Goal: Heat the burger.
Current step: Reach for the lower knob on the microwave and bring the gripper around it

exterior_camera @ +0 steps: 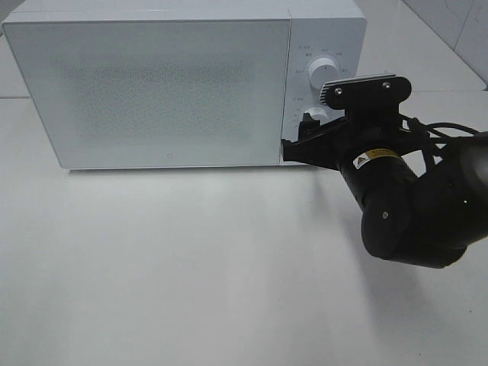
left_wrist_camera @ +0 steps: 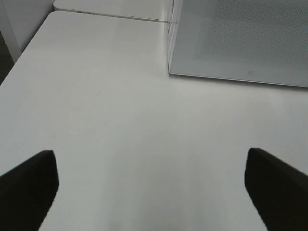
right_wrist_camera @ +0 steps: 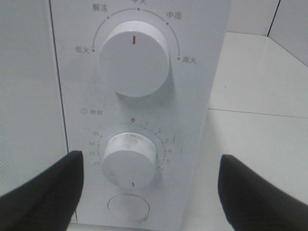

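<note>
Two dials: power dial (right_wrist_camera: 134,57) upper centre, timer dial (right_wrist_camera: 131,156) lower centre.
Right gripper (right_wrist_camera: 150,159): spread wide, flanking timer dial; to be centred, then closed.
Left gripper (left_wrist_camera: 150,154): wide, empty.

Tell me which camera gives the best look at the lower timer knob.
Right wrist view: the timer knob is close up and centred in front of the open right gripper, with its number scale readable. The exterior high view shows only a sliver of it behind that gripper. The left wrist view misses it, showing just the microwave door and table.
</note>
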Motion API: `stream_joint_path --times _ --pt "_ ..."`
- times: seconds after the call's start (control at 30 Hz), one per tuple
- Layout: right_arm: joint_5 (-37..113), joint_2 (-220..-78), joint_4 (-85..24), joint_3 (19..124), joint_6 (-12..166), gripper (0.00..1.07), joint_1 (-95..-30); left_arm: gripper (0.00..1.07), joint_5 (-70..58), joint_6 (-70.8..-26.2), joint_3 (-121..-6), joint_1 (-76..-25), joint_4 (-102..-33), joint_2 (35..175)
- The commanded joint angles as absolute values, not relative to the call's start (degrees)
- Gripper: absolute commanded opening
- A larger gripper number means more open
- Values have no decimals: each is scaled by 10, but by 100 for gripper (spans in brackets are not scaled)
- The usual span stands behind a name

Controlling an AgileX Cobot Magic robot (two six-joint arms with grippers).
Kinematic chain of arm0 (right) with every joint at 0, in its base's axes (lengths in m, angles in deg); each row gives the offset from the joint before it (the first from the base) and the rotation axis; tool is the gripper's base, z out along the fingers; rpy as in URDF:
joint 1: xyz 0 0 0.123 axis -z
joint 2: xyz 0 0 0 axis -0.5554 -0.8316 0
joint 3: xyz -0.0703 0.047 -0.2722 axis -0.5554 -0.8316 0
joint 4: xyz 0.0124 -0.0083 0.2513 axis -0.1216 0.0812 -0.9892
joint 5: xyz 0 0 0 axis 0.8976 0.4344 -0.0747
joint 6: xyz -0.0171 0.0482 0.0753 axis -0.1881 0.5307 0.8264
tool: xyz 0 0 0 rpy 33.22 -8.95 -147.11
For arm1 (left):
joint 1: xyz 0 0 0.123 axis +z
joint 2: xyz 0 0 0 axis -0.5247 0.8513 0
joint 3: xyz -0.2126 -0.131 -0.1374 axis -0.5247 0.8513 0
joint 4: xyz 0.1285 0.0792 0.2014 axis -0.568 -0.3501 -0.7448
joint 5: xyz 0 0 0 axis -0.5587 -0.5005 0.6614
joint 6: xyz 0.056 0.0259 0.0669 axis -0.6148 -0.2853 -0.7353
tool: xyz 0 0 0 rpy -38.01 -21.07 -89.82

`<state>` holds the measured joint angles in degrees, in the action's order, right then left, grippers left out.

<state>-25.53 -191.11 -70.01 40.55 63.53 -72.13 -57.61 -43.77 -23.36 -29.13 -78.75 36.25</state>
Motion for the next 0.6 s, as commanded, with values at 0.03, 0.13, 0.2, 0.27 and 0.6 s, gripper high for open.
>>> stream_joint_path --times 0.03,0.13,0.2,0.27,0.6 --pt "-252 -1931 -696 431 640 73 -714 98 -568 -434 -231 -291 -787 358" --pt "-246 -1948 -696 451 654 73 -712 98 -568 -434 -231 -291 -787 358" --pt "-246 -1953 -696 457 658 73 -710 98 -568 -434 -231 -291 -787 358" --pt "-242 -1964 -693 473 660 73 -704 98 -568 -434 -231 -291 -787 358" --pt "-239 -1995 -683 498 660 73 -699 98 -568 -434 -231 -291 -787 358"
